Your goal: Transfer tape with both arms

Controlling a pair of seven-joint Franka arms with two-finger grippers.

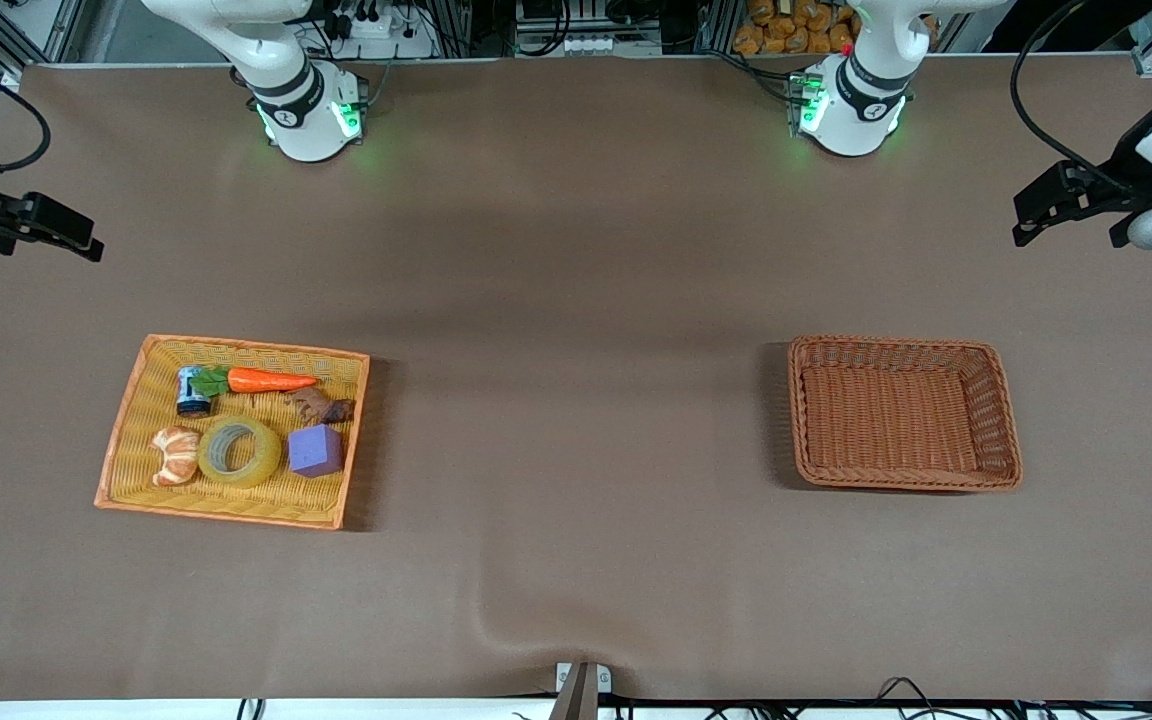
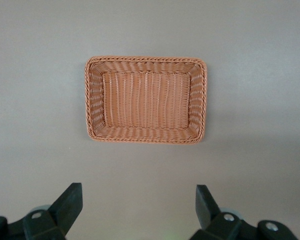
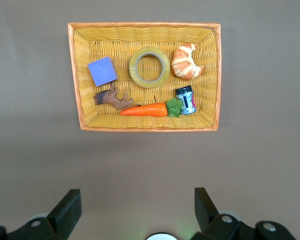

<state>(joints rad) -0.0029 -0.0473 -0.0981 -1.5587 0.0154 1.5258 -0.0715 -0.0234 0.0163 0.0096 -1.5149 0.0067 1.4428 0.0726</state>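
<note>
The tape, a yellowish translucent ring, lies flat in the yellow wicker basket toward the right arm's end of the table, between a croissant toy and a purple cube. It also shows in the right wrist view. My right gripper is high over the table's edge at that end, open and empty, well apart from the tape. My left gripper is high over the left arm's end of the table, open and empty.
An empty brown wicker basket sits toward the left arm's end. The yellow basket also holds a croissant toy, a purple cube, a carrot, a small can and a brown figure.
</note>
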